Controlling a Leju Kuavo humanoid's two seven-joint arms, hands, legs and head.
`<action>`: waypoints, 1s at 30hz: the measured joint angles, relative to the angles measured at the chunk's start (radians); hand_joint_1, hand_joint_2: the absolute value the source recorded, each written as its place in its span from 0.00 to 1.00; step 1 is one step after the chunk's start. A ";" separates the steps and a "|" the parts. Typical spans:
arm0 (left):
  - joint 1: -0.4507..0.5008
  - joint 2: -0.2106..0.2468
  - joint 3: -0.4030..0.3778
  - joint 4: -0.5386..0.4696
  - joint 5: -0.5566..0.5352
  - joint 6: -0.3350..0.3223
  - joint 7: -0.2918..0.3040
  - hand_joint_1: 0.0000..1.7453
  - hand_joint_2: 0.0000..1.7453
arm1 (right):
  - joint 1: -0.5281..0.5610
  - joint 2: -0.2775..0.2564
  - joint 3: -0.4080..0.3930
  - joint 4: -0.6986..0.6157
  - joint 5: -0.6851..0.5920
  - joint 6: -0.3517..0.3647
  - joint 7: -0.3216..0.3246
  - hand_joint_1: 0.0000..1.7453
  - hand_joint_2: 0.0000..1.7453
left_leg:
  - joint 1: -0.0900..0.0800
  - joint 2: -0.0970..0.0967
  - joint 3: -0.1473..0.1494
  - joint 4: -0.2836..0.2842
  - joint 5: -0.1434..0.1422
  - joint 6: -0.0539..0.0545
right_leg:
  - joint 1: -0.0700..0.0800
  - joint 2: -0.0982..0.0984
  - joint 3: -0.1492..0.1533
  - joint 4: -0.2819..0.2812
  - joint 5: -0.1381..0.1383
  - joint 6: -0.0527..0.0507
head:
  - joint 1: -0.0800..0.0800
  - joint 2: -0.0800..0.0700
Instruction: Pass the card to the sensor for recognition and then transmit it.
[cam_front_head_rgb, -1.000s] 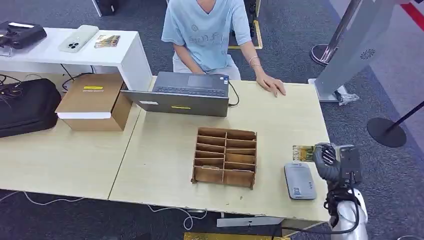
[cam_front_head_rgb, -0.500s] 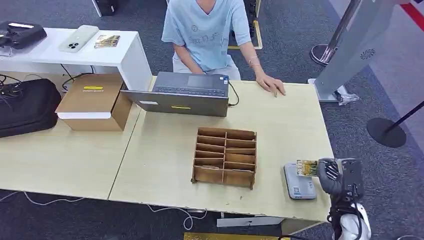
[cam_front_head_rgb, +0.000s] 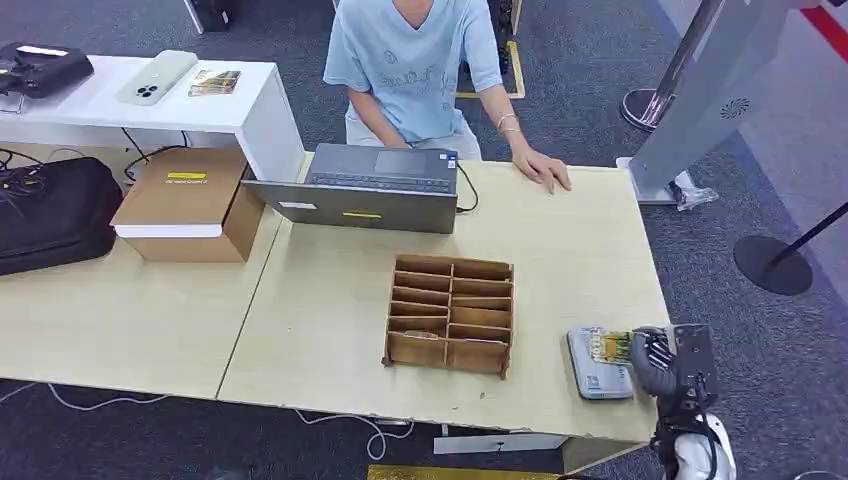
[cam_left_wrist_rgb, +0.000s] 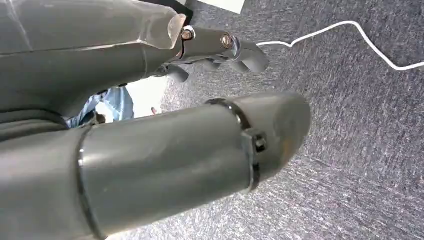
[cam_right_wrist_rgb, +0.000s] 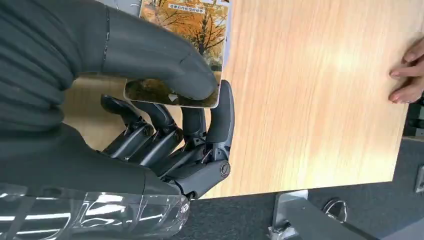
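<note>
— While the right hand (cam_front_head_rgb: 660, 358) pinches the card (cam_front_head_rgb: 609, 346) between thumb and fingers, how far along would you say it is?

— Midway, I'd judge. The card juts out past the fingertips over the grey card reader (cam_front_head_rgb: 597, 364), so the scan looks in progress or about to be. Handing it on is left; the person's hand (cam_front_head_rgb: 542, 167) rests well beyond the fingers, across the table (cam_front_head_rgb: 330, 300).

— Whether card and reader touch?

— Cannot tell.

— Any writing?

— The card's face shows autumn trees with a line of small print I can't read. The reader's label is too small.

— The left hand (cam_left_wrist_rgb: 220, 47)?

— Its fingers look stretched out, holding nothing that I can see, above carpet.
</note>
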 joint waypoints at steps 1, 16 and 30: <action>0.000 0.000 -0.004 0.000 0.000 0.000 0.000 0.00 0.00 | 0.000 0.000 0.000 0.003 0.006 -0.006 0.002 1.00 1.00 | 0.000 0.000 0.000 0.000 0.000 0.000 | 0.000 0.000 0.000 0.000 0.000 0.000 | 0.000 0.000; 0.009 0.013 -0.049 0.000 0.000 0.000 -0.015 0.00 0.00 | -0.027 0.000 0.032 0.049 0.180 -0.132 0.027 1.00 1.00 | 0.000 0.000 0.000 0.000 0.000 0.000 | 0.000 0.000 0.000 0.000 0.000 0.000 | 0.000 0.000; 0.010 0.019 -0.124 0.000 0.000 0.000 -0.043 0.00 0.00 | -0.043 0.000 0.035 0.070 0.210 -0.151 0.020 1.00 1.00 | 0.000 0.000 0.000 0.000 0.000 0.000 | 0.000 0.000 0.001 0.000 0.000 0.000 | 0.000 0.000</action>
